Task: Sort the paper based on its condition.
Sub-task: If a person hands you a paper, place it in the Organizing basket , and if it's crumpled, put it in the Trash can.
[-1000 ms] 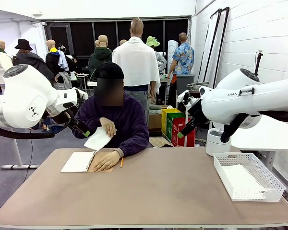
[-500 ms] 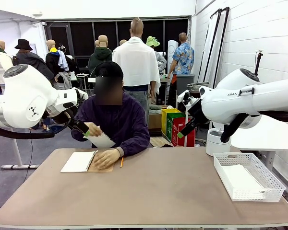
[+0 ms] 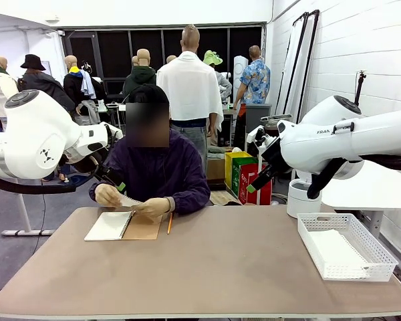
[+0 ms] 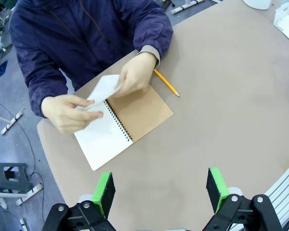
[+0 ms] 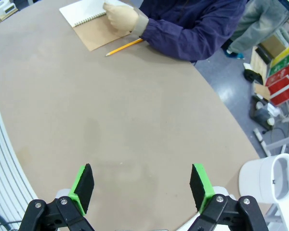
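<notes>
Since a second ago: sheet point(image 4: 102, 89) lowered from chest height to just above the notebook point(image 4: 118, 126), now gripped in both of the person's hands point(image 4: 67, 112); arms unmoved. In the front view, sheet point(image 3: 129, 202) barely visible between the hands, over the open notebook point(image 3: 122, 227) at the table's point(image 3: 220, 267) far left. Pencil point(image 4: 166, 83) lying on the table just beside the brown cover. White basket point(image 3: 346, 245) at the right edge, with white paper point(image 3: 334, 250) lying flat inside. Left gripper point(image 4: 160, 189) raised above the table, green pads point(image 4: 104, 193) wide apart, nothing between. Right gripper point(image 5: 141, 186) likewise spread wide over bare tabletop, nothing held.
</notes>
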`<action>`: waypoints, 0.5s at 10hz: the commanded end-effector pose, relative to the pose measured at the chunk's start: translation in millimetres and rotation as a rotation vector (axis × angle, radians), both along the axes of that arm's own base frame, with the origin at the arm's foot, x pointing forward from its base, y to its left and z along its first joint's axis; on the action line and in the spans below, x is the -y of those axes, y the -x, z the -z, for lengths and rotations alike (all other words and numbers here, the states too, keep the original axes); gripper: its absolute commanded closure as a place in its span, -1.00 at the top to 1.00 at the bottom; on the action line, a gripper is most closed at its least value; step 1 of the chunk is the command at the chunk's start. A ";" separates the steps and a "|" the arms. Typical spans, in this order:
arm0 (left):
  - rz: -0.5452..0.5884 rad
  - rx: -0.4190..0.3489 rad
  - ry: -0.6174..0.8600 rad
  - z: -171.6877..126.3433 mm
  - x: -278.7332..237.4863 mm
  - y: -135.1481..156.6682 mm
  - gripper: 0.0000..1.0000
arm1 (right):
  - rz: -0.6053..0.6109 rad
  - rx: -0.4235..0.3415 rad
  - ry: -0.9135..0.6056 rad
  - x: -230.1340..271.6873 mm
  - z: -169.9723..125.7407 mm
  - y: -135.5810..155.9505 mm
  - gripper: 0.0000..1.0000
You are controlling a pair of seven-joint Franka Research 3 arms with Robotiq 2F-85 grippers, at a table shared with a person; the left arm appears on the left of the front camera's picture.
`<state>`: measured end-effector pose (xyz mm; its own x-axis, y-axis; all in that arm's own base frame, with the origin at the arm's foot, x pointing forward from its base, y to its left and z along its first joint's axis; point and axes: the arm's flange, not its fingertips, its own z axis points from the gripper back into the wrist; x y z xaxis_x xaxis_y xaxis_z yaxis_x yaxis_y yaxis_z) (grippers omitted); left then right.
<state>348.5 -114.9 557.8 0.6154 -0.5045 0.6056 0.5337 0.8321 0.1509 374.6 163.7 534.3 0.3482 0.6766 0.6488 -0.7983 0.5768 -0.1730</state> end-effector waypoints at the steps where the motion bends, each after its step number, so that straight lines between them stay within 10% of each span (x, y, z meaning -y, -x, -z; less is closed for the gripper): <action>1: 0.000 0.003 0.004 -0.4 -0.7 -1.4 1.00 | 0.003 0.008 0.000 -0.4 1.3 -0.1 1.00; 5: 0.000 0.003 0.004 -0.4 -0.7 -1.4 1.00 | 0.003 0.008 0.000 -0.4 1.3 -0.1 1.00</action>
<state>348.5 -114.9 557.8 0.6154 -0.5045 0.6056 0.5337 0.8321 0.1509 374.6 163.7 534.3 0.3482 0.6766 0.6488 -0.7983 0.5768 -0.1730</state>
